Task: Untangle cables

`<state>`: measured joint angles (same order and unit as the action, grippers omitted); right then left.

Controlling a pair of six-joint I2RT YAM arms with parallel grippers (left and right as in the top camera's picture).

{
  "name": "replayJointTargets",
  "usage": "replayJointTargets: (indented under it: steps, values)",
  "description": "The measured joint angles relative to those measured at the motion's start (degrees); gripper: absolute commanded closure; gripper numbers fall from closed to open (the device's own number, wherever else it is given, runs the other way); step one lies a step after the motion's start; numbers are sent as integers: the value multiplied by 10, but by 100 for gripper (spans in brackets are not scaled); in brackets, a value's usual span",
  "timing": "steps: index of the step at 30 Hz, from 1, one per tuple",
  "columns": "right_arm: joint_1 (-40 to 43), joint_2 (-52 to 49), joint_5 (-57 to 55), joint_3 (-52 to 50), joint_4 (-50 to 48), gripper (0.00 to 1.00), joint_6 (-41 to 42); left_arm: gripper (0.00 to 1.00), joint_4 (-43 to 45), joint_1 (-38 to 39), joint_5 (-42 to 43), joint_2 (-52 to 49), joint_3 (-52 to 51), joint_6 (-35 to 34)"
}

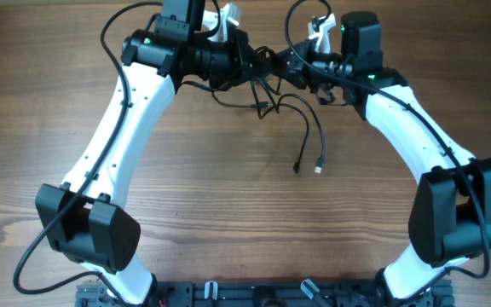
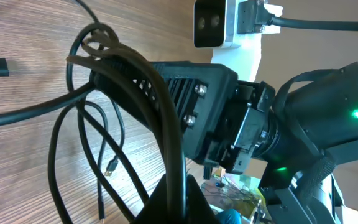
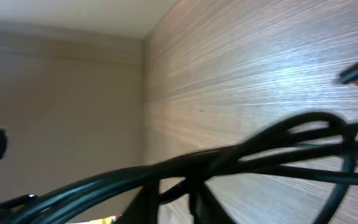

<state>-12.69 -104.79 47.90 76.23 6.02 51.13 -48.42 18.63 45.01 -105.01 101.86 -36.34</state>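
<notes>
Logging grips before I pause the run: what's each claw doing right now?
Left claw: closed on the cables.
Right claw: closing on the cables.

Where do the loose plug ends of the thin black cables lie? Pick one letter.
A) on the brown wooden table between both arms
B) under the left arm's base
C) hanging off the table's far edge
A: the thin black cables trail from the bunch to a light-tipped plug end on the brown wooden table.
</notes>
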Motion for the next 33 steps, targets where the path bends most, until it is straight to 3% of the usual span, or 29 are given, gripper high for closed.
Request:
replayJointTargets:
  steps: [9, 15, 19, 24, 33]
  values:
    - [71, 0, 129, 0, -28, 96, 2, 96, -7, 5, -48, 0, 0, 0]
    - [151, -2, 321, -1, -143, 96, 31, 96, -42, 5, -150, 0, 3, 0]
    - [222, -3, 402, -1, -273, 96, 119, 96, -70, 6, -219, 0, 4, 5]
    - [305, -3, 415, -1, -389, 96, 232, 96, -83, 7, -242, 0, 4, 44]
    - [478, -3, 396, -1, -410, 96, 299, 96, -142, 11, -285, 0, 6, 168]
